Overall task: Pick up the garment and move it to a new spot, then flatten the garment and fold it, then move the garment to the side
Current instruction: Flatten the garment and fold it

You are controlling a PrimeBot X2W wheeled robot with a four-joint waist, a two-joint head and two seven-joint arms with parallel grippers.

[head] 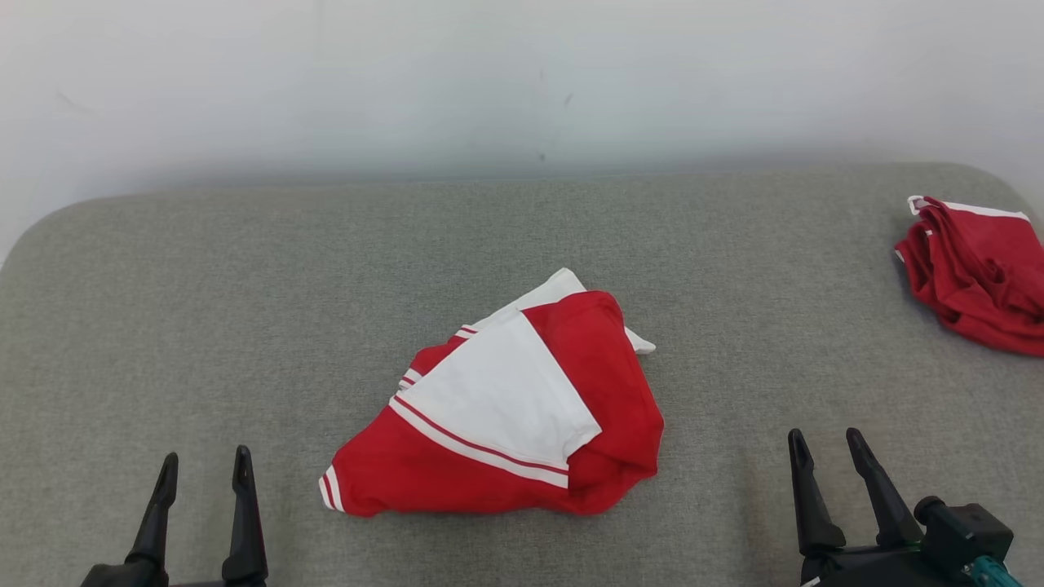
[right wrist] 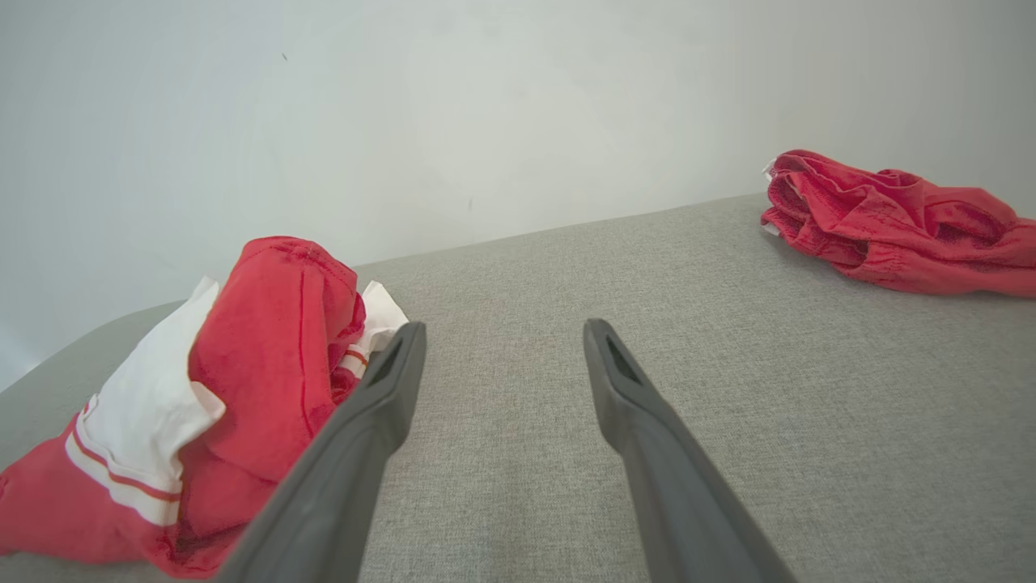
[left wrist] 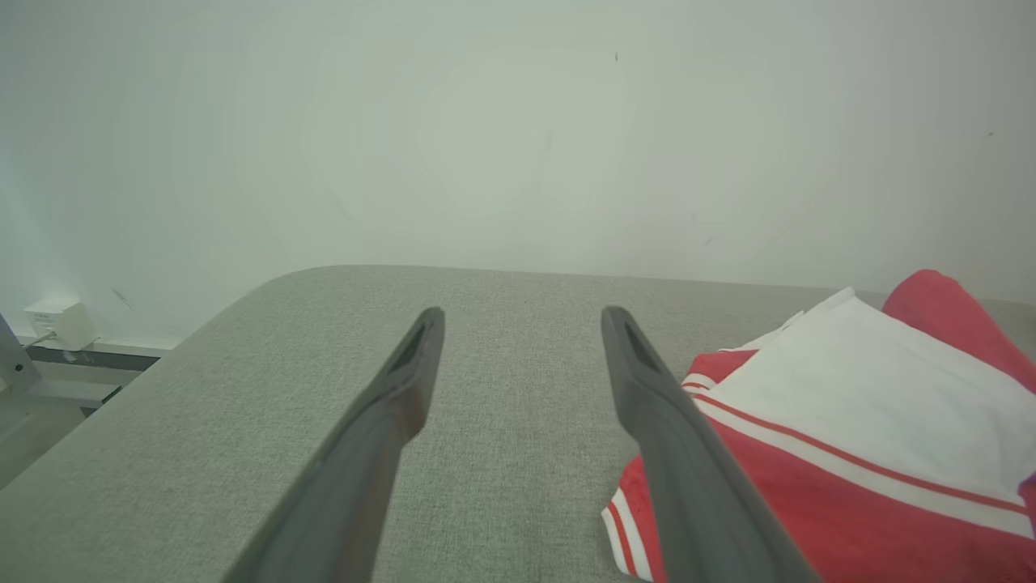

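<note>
A red and white garment (head: pixel 522 408) with striped trim lies bunched in a loose heap at the middle of the grey table (head: pixel 204 326). In the left wrist view the garment (left wrist: pixel 850 453) sits to the right of my fingers; in the right wrist view the garment (right wrist: pixel 243 405) sits to their left. My left gripper (head: pixel 204 469) hovers open near the front edge, left of the garment and apart from it. My right gripper (head: pixel 824 444) stands open at the front right, also clear of the cloth. Nothing is between either pair of fingers.
A second, mostly red crumpled garment (head: pixel 979 277) lies at the table's far right edge, also seen as a red heap (right wrist: pixel 890 223) in the right wrist view. A pale wall (head: pixel 522 81) rises behind the table. A small white box (left wrist: pixel 57 320) sits by the wall past the left edge.
</note>
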